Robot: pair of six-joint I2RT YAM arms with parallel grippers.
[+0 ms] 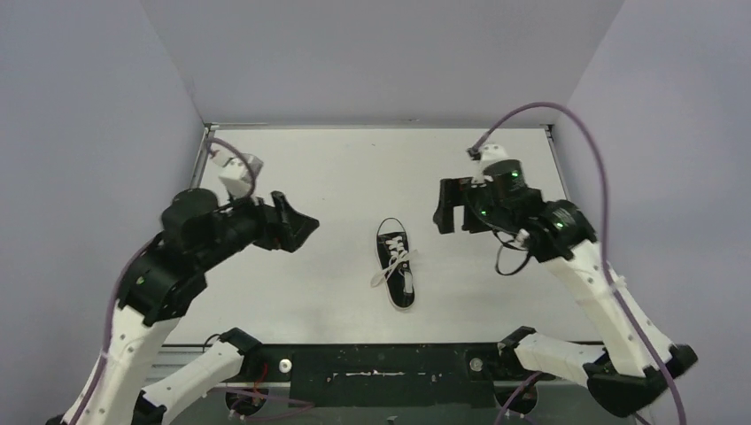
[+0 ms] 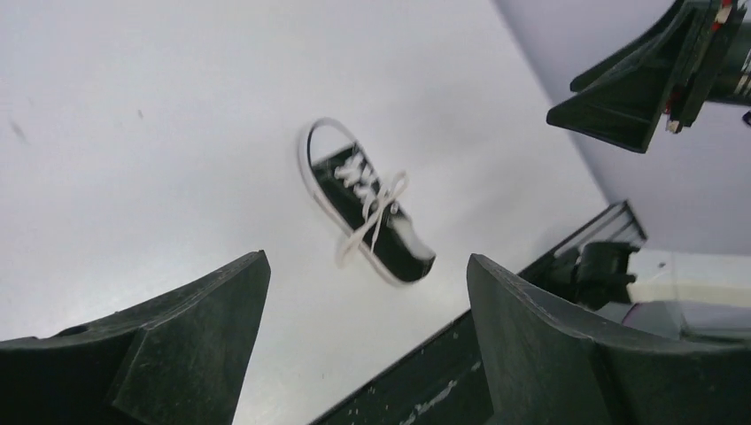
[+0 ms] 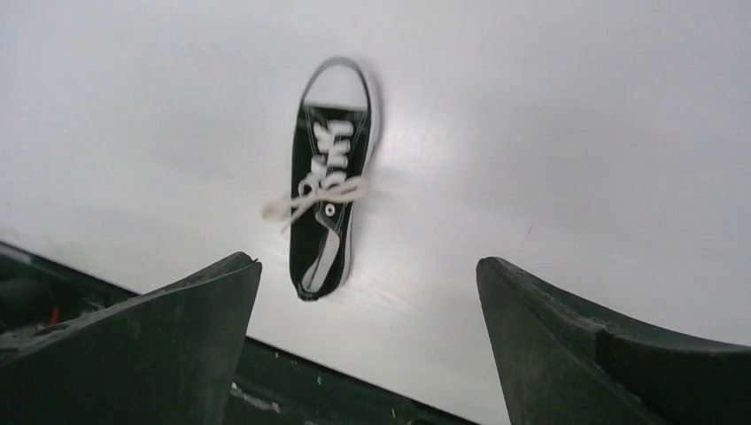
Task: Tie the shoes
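Observation:
One small black sneaker (image 1: 395, 264) with white laces (image 1: 390, 266) lies flat on the white table (image 1: 354, 177), midway between my arms. Its white toe cap points to the far side. The laces are tied in a bow over the tongue, with loops out to both sides. The sneaker also shows in the left wrist view (image 2: 372, 212) and the right wrist view (image 3: 326, 177). My left gripper (image 1: 297, 221) (image 2: 367, 258) hangs open and empty above the table, left of the shoe. My right gripper (image 1: 445, 208) (image 3: 367, 262) hangs open and empty to the shoe's right. Neither touches the shoe.
Grey walls (image 1: 106, 106) close in the table on the left, back and right. A black rail (image 1: 381, 376) runs along the near edge between the arm bases. Purple cables (image 1: 567, 119) loop over the right arm. My right gripper also shows in the left wrist view (image 2: 633, 97).

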